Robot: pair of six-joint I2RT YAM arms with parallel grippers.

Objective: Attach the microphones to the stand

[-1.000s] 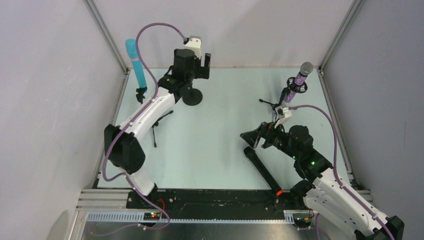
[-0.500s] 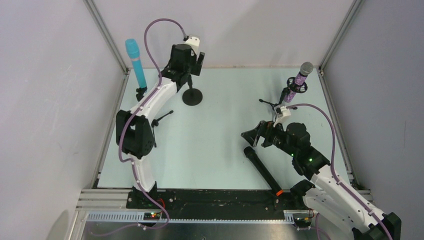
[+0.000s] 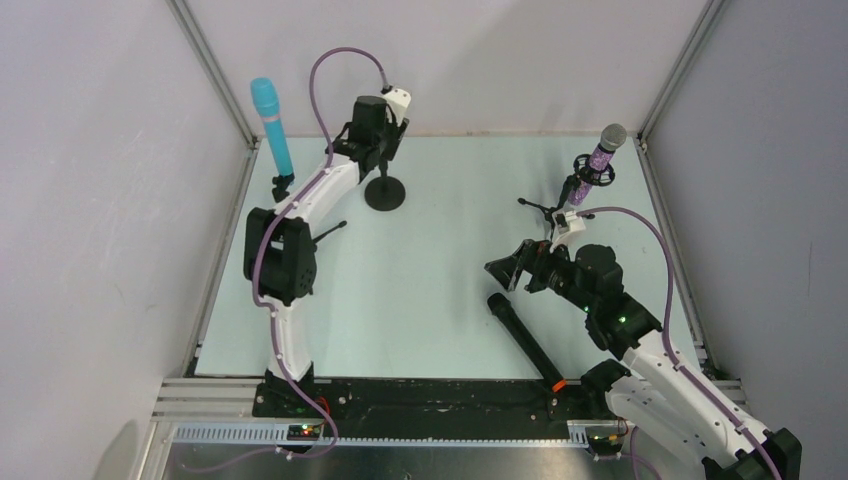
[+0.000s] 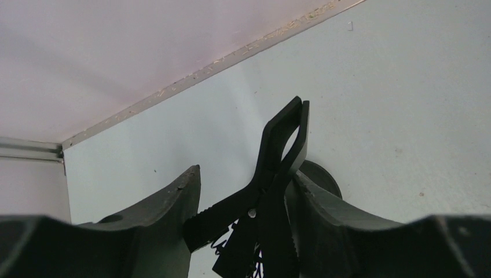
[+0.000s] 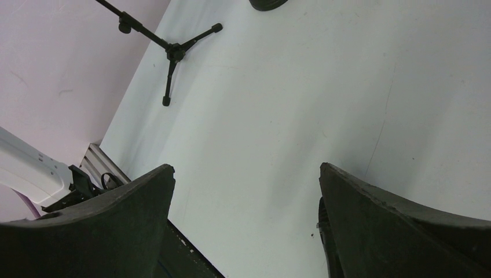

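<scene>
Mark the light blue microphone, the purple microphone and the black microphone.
light blue microphone (image 3: 273, 130): top external view, mid-body.
purple microphone (image 3: 603, 156): top external view, glittery handle.
black microphone (image 3: 525, 340): top external view, middle of handle.

Soft, even light falls from above in the top view. The pale table (image 3: 430, 270) is bright without glare, and the shadows on it are faint with blurred edges. Everything there looks fairly sharp. In the wrist views the left hand (image 4: 246, 179) and right hand (image 5: 246, 168) appear as dark, underexposed, out-of-focus shapes, while the table behind them is clear and slightly washed out.
</scene>
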